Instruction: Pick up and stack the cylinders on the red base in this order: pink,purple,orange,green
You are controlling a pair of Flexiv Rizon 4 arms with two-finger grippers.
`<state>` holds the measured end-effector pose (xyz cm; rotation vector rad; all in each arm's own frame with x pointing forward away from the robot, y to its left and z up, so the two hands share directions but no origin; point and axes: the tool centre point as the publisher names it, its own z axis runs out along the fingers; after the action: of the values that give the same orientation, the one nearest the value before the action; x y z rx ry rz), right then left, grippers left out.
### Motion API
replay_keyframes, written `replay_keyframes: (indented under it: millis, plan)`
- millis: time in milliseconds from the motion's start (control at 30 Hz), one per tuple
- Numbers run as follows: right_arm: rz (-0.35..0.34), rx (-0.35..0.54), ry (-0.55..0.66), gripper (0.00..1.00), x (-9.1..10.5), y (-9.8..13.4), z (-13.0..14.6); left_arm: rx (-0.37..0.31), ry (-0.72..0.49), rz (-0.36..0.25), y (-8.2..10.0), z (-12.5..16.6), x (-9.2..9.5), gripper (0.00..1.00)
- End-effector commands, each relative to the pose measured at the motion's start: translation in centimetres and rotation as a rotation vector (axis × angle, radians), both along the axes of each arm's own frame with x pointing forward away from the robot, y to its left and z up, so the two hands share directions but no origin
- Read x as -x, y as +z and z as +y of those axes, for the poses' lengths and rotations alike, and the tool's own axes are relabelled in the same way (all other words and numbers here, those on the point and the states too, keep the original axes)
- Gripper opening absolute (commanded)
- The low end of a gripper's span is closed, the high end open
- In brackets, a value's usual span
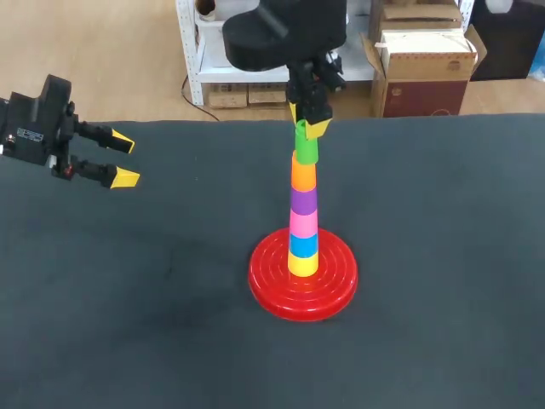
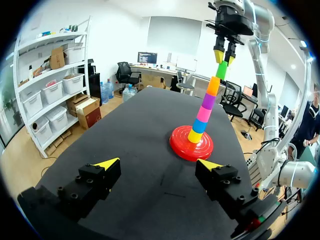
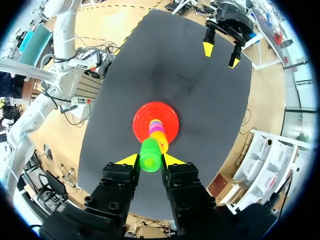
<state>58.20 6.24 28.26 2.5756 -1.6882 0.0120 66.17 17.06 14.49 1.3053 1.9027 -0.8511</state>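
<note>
My rt gripper (image 3: pixel 150 160) is pinching the green cylinder (image 3: pixel 150 154) from both sides, above the stack. Below it the orange cylinder (image 1: pixel 303 174), purple cylinder (image 1: pixel 303 200) and pink cylinder (image 1: pixel 303 223) are sitting in order over a blue cylinder (image 1: pixel 302 245) and yellow cylinder (image 1: pixel 302 264) on the red base (image 1: pixel 277 294). I'm judging it nearly done: only lining up and seating the green cylinder, letting go and backing off remain. My rt wrist view is looking straight down, hiding the order; the head view is showing it side-on. Far off, my lft gripper (image 1: pixel 124 159) is hanging spread, holding nothing.
</note>
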Motion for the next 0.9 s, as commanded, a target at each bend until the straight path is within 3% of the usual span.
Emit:
replay_keyframes:
  millis: [33, 633, 900]
  plan:
    - [-0.004, 0.001, -0.006, 0.00, -0.3, 0.0, 0.1, 0.003, -0.004, -0.002, -0.1, 0.1, -0.1, 1.00]
    - [0.033, 0.038, -0.025, 0.00, -0.1, -2.1, -0.7, 0.003, -0.004, -0.002, -0.1, 0.1, -0.1, 1.00]
    - [0.013, 0.047, -0.055, 0.00, -0.1, -2.1, -1.2, 0.003, -0.004, -0.002, -0.1, 0.1, -0.1, 1.00]
